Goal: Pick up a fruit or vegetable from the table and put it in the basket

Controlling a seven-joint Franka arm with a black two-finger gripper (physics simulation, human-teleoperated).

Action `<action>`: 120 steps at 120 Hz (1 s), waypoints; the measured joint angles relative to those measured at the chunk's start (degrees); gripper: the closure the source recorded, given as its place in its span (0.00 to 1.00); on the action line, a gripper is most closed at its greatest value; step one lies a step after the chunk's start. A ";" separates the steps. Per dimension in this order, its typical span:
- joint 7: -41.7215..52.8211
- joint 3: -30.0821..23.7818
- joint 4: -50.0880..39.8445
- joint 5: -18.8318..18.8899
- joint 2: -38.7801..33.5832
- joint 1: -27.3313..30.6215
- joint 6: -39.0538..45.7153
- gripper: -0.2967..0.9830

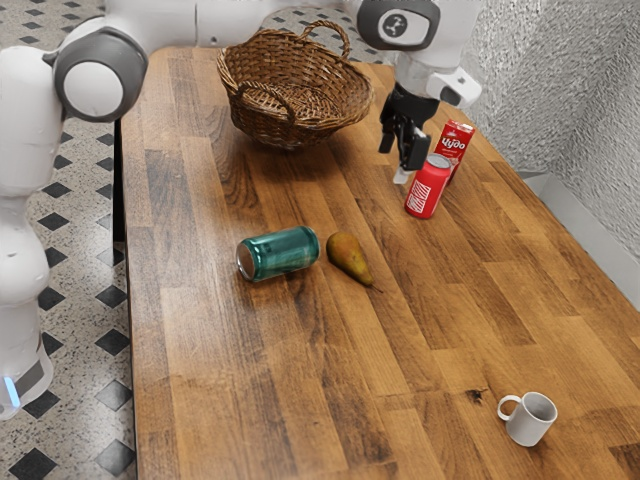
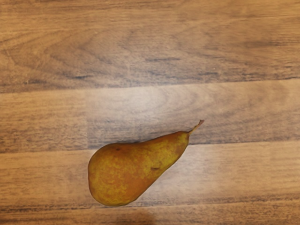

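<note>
Wood table (image 1: 220, 370) is seen under the claw (image 1: 401, 160), pear (image 2: 133, 171) laid on it below. The claw's held up with fingers spread, nothing gripped, probably so the pear can be straddled, then dropped in the basket (image 1: 300, 125).

The robot arm (image 1: 20, 150) has a smooth white shell, made of thick and rounded segments. On one joint there is a big round cap (image 1: 92, 90), which has a dark grey ring around a white disc. Another cap (image 1: 396, 25) is also dark grey and carries a small black-and-white marking. Low on the arm are a grey patch (image 1: 37, 376) and a narrow strip (image 1: 10, 391) of light blue colour. The end effector (image 1: 399, 160) is black, with two slim fingers.
</note>
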 joint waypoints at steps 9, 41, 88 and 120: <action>-0.04 -0.02 0.00 0.74 0.17 -0.06 -0.06 0.23; -4.32 0.02 0.00 1.30 1.37 -0.18 -0.24 0.23; -36.24 0.27 0.41 1.45 3.19 -0.20 -1.75 0.23; -60.31 0.25 0.80 2.50 3.73 -0.94 -1.95 0.23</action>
